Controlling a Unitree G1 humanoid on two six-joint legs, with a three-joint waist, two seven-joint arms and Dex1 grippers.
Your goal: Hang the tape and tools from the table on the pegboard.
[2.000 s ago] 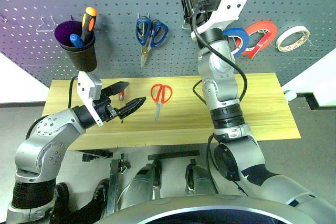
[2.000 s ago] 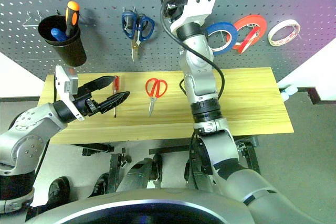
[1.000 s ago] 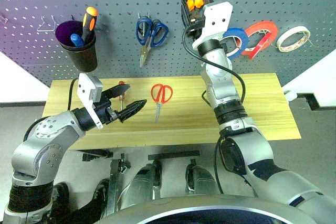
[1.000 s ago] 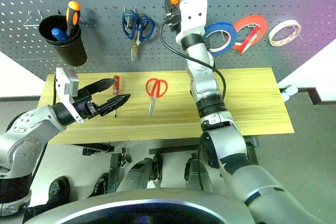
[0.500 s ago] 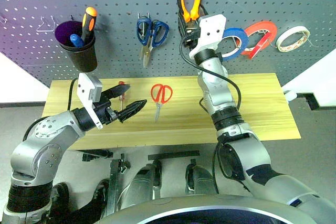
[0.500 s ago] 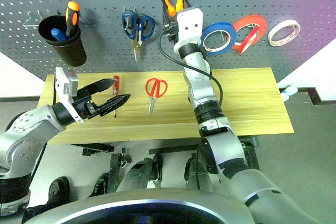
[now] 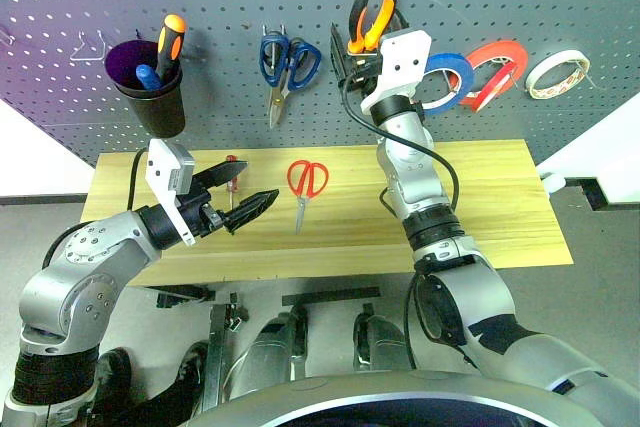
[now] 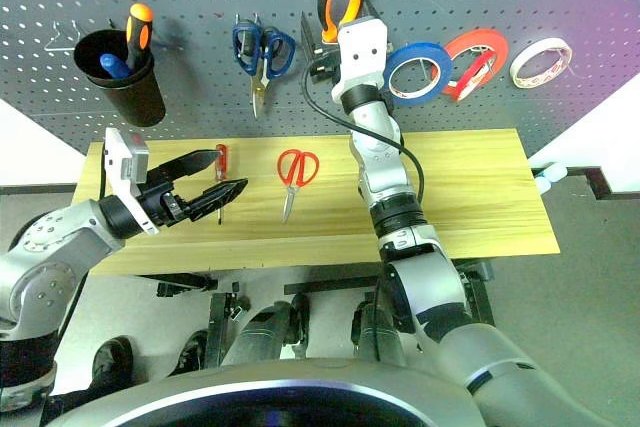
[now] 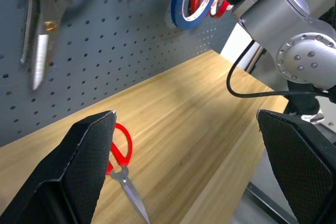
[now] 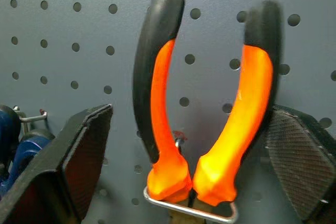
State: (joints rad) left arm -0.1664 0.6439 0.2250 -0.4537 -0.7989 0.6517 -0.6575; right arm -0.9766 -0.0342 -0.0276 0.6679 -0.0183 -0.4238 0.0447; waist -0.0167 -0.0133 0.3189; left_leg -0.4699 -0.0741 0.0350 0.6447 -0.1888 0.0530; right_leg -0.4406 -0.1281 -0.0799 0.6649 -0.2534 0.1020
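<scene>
left tool (image 7: 243, 192) – spread wide, held level | right tool (image 10: 186, 145) – spread, arm raised

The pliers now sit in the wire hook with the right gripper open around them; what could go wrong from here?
1. The pliers sit tilted on the wire hook; withdrawing, the right gripper might catch a handle and knock them off.
2. The red-handled scissors and red-handled screwdriver lie unhung on the table.

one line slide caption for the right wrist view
Orange-and-black pliers rest handles-up in a wire hook on the pegboard, between open jaws.
</scene>
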